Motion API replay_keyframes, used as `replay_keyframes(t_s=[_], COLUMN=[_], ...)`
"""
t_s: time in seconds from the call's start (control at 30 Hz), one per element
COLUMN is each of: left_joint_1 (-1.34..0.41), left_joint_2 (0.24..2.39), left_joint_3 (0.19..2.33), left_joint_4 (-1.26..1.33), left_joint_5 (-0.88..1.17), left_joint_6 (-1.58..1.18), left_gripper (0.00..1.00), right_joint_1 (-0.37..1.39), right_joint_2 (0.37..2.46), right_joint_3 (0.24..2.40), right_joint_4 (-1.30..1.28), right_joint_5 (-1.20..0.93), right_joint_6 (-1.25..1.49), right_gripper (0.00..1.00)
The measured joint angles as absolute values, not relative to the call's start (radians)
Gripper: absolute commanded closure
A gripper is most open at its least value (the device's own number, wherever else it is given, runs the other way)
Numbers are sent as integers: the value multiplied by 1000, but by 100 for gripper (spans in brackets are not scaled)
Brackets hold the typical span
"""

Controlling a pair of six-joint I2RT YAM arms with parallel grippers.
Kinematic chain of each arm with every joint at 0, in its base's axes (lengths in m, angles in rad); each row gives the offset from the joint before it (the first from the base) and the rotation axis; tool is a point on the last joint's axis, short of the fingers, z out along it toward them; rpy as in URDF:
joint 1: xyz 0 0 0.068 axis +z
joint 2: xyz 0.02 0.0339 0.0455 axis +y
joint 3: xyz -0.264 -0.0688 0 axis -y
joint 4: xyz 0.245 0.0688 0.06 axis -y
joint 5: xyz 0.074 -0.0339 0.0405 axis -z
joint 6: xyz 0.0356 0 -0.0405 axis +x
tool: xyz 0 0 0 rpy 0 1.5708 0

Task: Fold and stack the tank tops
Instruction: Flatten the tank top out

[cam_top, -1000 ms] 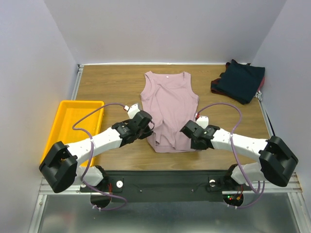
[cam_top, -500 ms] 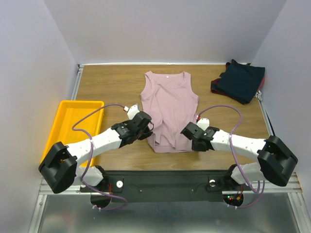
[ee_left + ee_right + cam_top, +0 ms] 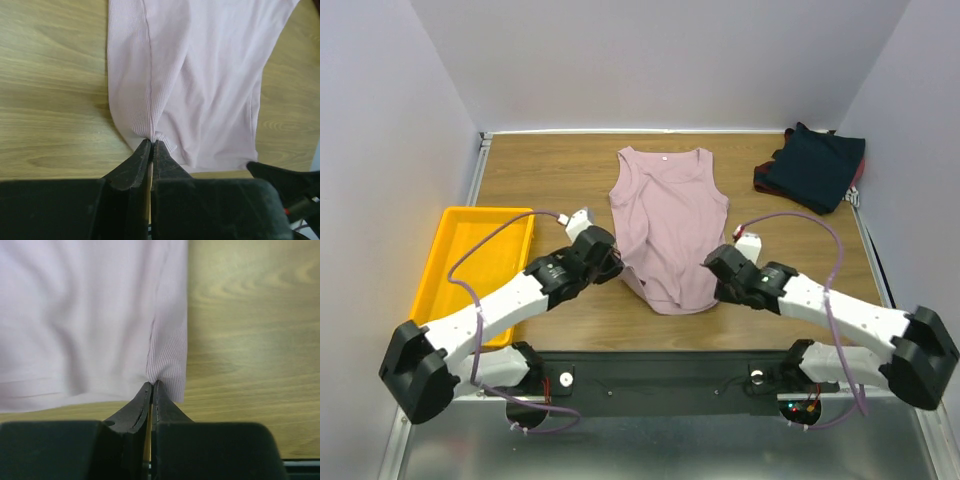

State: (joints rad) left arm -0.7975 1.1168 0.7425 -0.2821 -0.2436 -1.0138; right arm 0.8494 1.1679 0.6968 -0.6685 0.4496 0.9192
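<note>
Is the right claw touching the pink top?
Touching. The right wrist view shows the right claw pinching the bottom corner of the pink top, with cloth between its tips.

Overhead from behind, whole table [image 3: 550,170], wrist views close on pink tank top [image 3: 670,220] hem, seemingly opposite corners.

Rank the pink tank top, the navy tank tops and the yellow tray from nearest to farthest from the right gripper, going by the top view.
1. Pink tank top: centre; its hem corner is pinched in the right gripper.
2. Navy tank tops: piled in the far right corner.
3. Yellow tray: far across, at the left side.
</note>
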Motion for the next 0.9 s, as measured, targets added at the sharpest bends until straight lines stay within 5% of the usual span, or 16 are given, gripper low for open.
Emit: replay_keyframes(t_s=[0.47,0.77,0.9], left_joint_1=[-620,-620,-620], left_joint_2=[830,713,794], left_joint_3=[1153,1364,1425], left_joint_4=[-499,-416,-299], left_joint_5=[-318,-442,-495], left_joint_6=[-922,-898,-872], left_gripper=[100,100,100], right_joint_1=[760,760,760], right_joint_2=[908,1034,1259], right_joint_3=[1370,1819,1963], right_joint_4=[-711,-701,-686], right_joint_5=[637,770,716], right_joint_6=[785,600,489], right_gripper=[99,99,99])
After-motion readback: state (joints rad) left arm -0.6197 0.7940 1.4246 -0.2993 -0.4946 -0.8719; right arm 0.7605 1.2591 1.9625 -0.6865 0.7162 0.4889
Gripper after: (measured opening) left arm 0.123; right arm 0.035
